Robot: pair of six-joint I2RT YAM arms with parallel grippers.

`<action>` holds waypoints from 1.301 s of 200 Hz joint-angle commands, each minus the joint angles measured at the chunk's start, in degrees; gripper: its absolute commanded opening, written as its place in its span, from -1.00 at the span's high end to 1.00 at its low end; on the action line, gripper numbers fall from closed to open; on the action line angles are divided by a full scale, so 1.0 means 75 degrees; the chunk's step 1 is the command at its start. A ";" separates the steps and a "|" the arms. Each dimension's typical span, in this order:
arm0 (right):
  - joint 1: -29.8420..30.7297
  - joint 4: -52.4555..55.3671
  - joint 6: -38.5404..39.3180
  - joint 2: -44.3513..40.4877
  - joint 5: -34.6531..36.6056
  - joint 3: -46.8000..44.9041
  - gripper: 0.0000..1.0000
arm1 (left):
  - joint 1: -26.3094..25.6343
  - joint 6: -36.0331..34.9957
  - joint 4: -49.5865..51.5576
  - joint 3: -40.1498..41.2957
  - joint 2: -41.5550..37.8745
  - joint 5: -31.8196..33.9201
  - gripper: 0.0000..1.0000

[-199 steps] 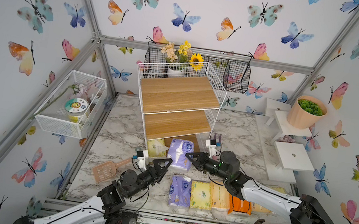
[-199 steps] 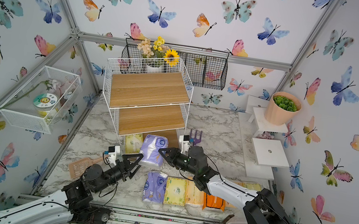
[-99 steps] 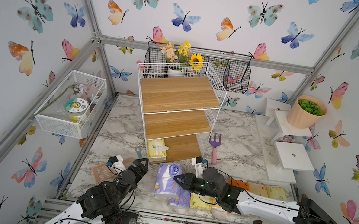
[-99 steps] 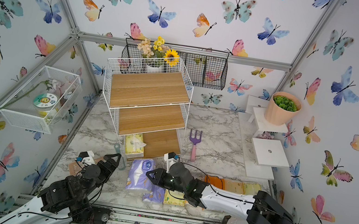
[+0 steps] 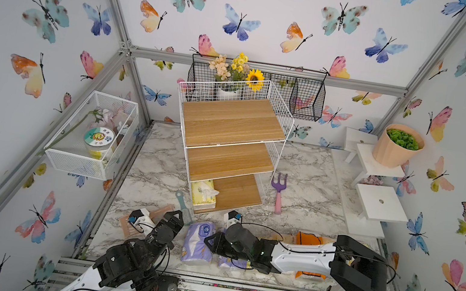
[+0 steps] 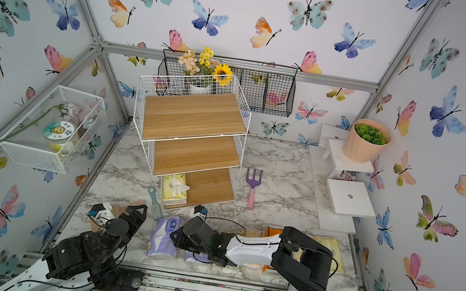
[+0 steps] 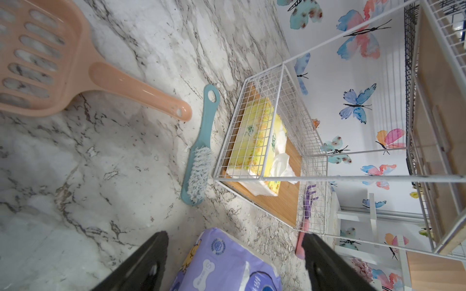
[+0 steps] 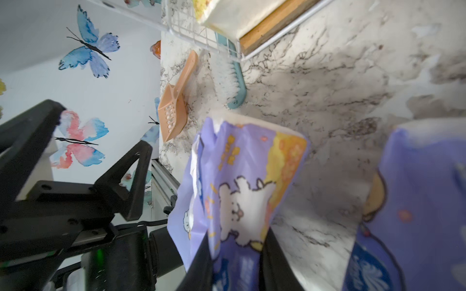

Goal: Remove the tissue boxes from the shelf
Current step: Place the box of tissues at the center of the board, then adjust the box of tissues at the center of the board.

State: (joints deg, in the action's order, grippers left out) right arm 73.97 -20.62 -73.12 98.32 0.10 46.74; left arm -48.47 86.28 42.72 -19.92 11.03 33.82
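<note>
Now right gripper's (image 5: 211, 243) jaws hold 1 purple pack (image 5: 196, 242) farther from shelf (image 5: 233, 124).

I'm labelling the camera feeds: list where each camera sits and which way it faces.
Top views: high above the scene, looking down and forward at the shelf; the left end effector, open, and the right end effector, shut on a purple tissue pack, show.
Left wrist: low over the table, facing the yellow tissue pack on the shelf's bottom board; its fingers show.
Right wrist: looks along the purple tissue pack; its fingers and the left end effector show.
Both wrist views share the teal brush.
</note>
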 commanded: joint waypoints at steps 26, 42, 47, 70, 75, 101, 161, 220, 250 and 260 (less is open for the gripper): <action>0.0056 0.0852 0.0095 0.0003 0.0623 0.0292 -0.06 | 0.0004 0.0103 0.0209 0.0300 -0.0087 -0.0094 -0.76; 0.0058 0.1496 0.0319 -0.0256 0.1020 0.0385 -0.23 | 0.0005 0.0032 0.0059 0.0392 -0.0087 -0.0243 -0.76; 0.0057 0.1730 0.0416 -0.0370 0.1230 0.0430 -0.27 | 0.0002 -0.0014 -0.0002 0.0426 -0.0074 -0.0300 -0.76; 0.0051 0.2244 0.0833 -0.1048 0.2151 0.0387 -0.33 | 0.0005 -0.0356 -0.0496 0.0590 -0.0001 -0.0677 -0.72; 0.0041 0.2265 0.0955 -0.1218 0.2314 0.0350 -0.33 | 0.0005 -0.0450 -0.0639 0.0633 0.0034 -0.0791 -0.71; -0.0273 0.2020 0.1367 -0.1690 0.2324 0.0201 -0.28 | 0.0005 -0.0915 -0.1366 0.0813 0.0366 -0.1474 -0.64; -0.1212 -0.0268 0.0972 -0.1039 0.1199 -0.0306 -0.10 | -0.0003 -0.1244 -0.1793 0.0933 0.1128 -0.2782 -0.34; -0.1793 -0.1360 0.1071 0.0134 0.0526 0.0118 -0.08 | -0.0009 -0.1230 -0.2647 0.1457 0.1307 -0.3814 -0.06; -0.1841 -0.1387 0.1228 0.0637 0.0323 0.0625 -0.07 | -0.0024 -0.1136 -0.3016 0.1621 0.1307 -0.3962 -0.04; -0.1837 -0.1387 0.1262 0.0799 0.0280 0.0786 -0.06 | -0.0018 -0.1093 -0.3093 0.1649 0.1307 -0.3982 -0.04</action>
State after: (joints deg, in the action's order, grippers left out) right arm 60.25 -28.49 -65.25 102.08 4.99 49.25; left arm -48.49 77.60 23.31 -7.99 20.64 7.11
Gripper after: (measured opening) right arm 0.535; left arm 0.521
